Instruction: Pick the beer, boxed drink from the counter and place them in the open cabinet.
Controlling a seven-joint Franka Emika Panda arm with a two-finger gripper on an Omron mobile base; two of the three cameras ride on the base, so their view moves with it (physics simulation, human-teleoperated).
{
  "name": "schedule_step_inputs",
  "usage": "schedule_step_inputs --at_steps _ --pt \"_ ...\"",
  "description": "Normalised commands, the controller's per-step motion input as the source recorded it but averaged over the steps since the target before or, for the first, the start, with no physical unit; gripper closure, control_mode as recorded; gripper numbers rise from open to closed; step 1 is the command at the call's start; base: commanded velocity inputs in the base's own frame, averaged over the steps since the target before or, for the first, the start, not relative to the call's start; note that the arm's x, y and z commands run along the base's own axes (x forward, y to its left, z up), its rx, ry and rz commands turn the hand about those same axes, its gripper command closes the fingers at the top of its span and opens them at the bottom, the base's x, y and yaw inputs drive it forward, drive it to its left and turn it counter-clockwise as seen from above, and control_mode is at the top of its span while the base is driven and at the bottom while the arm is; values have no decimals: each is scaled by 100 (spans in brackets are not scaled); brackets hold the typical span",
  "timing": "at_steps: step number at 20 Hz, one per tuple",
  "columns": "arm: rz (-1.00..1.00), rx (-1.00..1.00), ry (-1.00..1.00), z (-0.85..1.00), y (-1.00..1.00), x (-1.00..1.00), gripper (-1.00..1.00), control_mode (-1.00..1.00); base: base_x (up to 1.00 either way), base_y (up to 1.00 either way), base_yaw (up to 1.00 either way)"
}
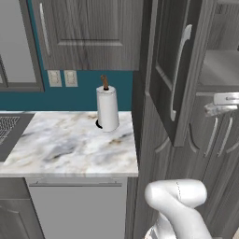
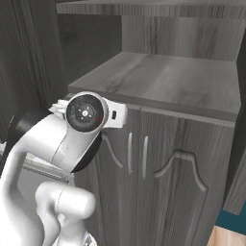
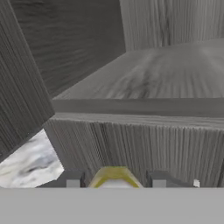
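Two finger tips: the gripper [image 3: 114, 180] shows its dark tips low in the hand view, one on each side of a yellow, many-sided glass with a white top, the beer; jaws closed narrowly onto it.
Left zone: white-grey marble worktop [image 1: 70, 144] against a teal wall, with two pale wall outlets [image 1: 62, 78] above it.
On worktop: white paper-towel roll [image 1: 107, 108] on a brown spindle, upright, near the back right corner (beside the tall unit).
Centre: dark grey wood-grain door [image 1: 173, 70] with a long curved silver handle [image 1: 179, 63], swung open toward the camera.
Right zone: the open cabinet [image 2: 163, 81], a dark grey wood-grain compartment with a flat shelf floor, above two lower doors with curved handles.
Arm position: white wrist at the shelf's front left edge in the right base view.
Beer location: held just in front of and slightly below the shelf lip; not yet inside.
Boxed drink: location cannot be told.
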Motion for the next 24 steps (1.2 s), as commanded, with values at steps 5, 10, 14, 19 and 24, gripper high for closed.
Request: schedule_step_inputs --at_steps 5,10,14,19,24 --pt "-8 -10 4 55 0 0 100 -100 0 0 0" --pt "-13 -10 8 40 -2 0 100 -100 0 0 0" --pt "-13 -8 2 26 -13 0 100 -100 0 0 0" --pt "-10 -2 0 7 -29 0 100 -100 0 0 0" --pt "-9 0 0 0 -41 1 100 -100 0 0 0"
